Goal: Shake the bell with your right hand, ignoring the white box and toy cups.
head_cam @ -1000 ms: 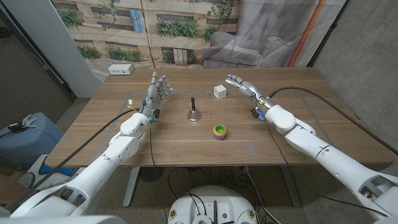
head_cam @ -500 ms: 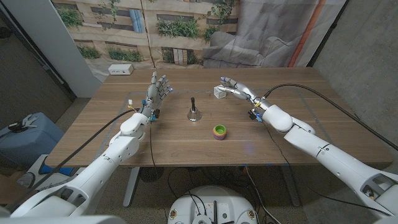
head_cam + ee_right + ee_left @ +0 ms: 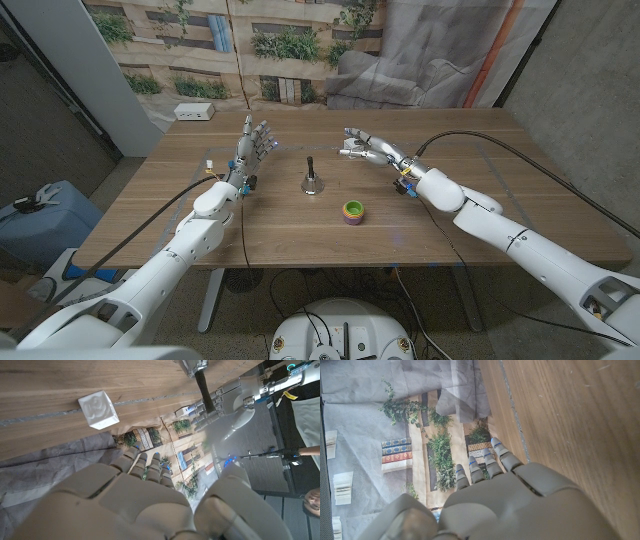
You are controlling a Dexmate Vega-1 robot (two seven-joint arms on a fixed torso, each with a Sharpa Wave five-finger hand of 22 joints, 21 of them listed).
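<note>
bell: a small metal bell [image 3: 311, 184] with a dark upright handle stands on the wooden surface [image 3: 300, 235] near its middle, touched by nothing; in the right wrist view its dark handle [image 3: 204, 390] and a bit of the metal body show.
right robot hand: the right robot hand [image 3: 371, 149] hovers over the far part of the surface at about 2 o'clock from the bell, well apart from it, fingers spread and stretched toward the bell's side, holding nothing; the right wrist view shows the back of this hand [image 3: 125, 500] with the fingers apart.
left robot hand: the left robot hand [image 3: 252, 147] is held level above the surface on the bell's other side at about 10 o'clock from it, fingers apart and pointing toward the far edge, empty; the left wrist view shows its back [image 3: 510, 500] with the fingers [image 3: 492, 460] straight and near each other over the wood.
white box: the white box [image 3: 97, 409] sits on the surface beyond the right robot hand; in the head view that hand is in front of it, so I cannot tell whether they touch.
toy cups: a nested stack of coloured toy cups [image 3: 353, 211] rests at about 4 o'clock from the bell, near it but apart.
far corner: a white power strip [image 3: 194, 111] lies at the surface's far edge, at about 11 o'clock from the bell.
backdrop: a printed sheet with plants and books [image 3: 290, 45] hangs behind the surface.
</note>
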